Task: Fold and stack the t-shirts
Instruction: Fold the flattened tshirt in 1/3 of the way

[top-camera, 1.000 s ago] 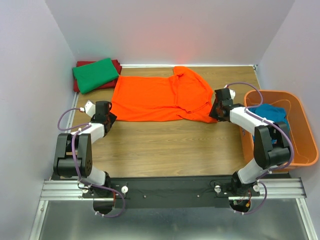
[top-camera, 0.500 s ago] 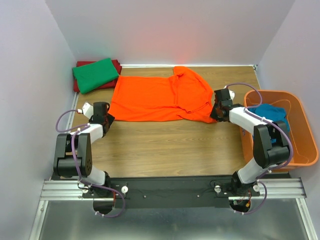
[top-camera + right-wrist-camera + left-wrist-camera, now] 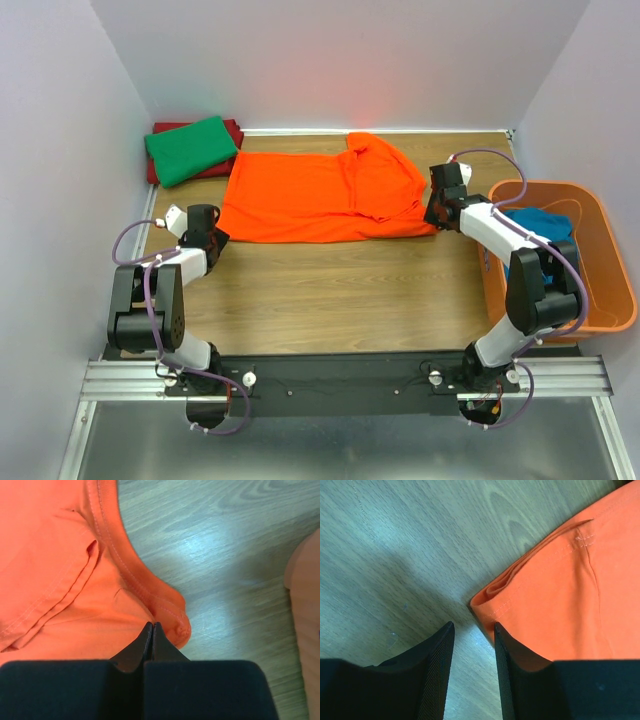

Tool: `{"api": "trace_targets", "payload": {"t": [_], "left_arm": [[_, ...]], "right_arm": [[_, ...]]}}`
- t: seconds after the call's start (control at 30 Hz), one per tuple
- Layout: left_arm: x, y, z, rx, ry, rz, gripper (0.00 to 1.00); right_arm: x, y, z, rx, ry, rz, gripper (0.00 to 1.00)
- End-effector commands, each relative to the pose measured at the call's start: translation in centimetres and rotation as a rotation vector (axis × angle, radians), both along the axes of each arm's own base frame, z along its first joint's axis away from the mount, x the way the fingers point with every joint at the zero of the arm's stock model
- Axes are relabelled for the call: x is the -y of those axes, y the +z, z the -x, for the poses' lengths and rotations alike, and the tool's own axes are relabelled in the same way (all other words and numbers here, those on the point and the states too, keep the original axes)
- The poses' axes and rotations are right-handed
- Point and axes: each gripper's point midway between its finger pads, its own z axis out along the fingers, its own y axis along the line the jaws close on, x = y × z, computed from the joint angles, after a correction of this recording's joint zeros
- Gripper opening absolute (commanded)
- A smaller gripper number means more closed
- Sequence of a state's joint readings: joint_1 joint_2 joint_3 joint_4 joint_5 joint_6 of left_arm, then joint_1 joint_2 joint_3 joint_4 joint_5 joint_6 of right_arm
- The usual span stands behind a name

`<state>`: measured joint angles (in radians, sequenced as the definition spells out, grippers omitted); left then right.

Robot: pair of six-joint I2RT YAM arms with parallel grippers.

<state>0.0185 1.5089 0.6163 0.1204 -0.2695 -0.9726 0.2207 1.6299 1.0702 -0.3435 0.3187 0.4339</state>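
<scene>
The bright orange t-shirt point(image 3: 320, 195) lies spread flat across the far half of the table. My right gripper point(image 3: 432, 215) is shut on its near right corner; in the right wrist view the shut tips point(image 3: 152, 625) pinch bunched orange cloth point(image 3: 60, 555). My left gripper point(image 3: 215, 238) is open at the shirt's near left corner. Its fingertips point(image 3: 473, 626) have bare wood between them, and the right finger overlaps the hem point(image 3: 560, 595). A folded green t-shirt point(image 3: 190, 148) rests on a dark red one point(image 3: 234, 130) at the far left. A teal t-shirt point(image 3: 545, 225) lies in the basket.
The rigid orange plastic basket point(image 3: 610, 240) stands at the right edge of the table, close to my right arm; its wall point(image 3: 305, 580) shows at the right of the right wrist view. White walls close in the table on three sides.
My right gripper has shut on the orange shirt's near right corner and drawn it slightly toward the far side. The left gripper has barely moved.
</scene>
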Motion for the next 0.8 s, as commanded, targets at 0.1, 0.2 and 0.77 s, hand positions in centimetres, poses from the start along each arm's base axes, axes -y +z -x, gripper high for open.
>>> {"api": "trace_targets", "payload": {"t": [0.1, 0.2, 0.77], "left_arm": [[-0.6, -0.2, -0.2, 0.001, 0.017, -0.023, 0.46], [-0.7, -0.2, -0.3, 0.001, 0.020, -0.022, 0.45], [-1.3, 0.2, -1.3, -0.027, 0.066, -0.025, 0.00]], "right_arm": [[1.0, 0.2, 0.1, -0.028, -0.012, 0.051, 0.01], [0.8, 0.2, 0.0, -0.027, -0.008, 0.043, 0.01], [1.0, 0.4, 0.3, -0.026, -0.015, 0.034, 0.01]]}}
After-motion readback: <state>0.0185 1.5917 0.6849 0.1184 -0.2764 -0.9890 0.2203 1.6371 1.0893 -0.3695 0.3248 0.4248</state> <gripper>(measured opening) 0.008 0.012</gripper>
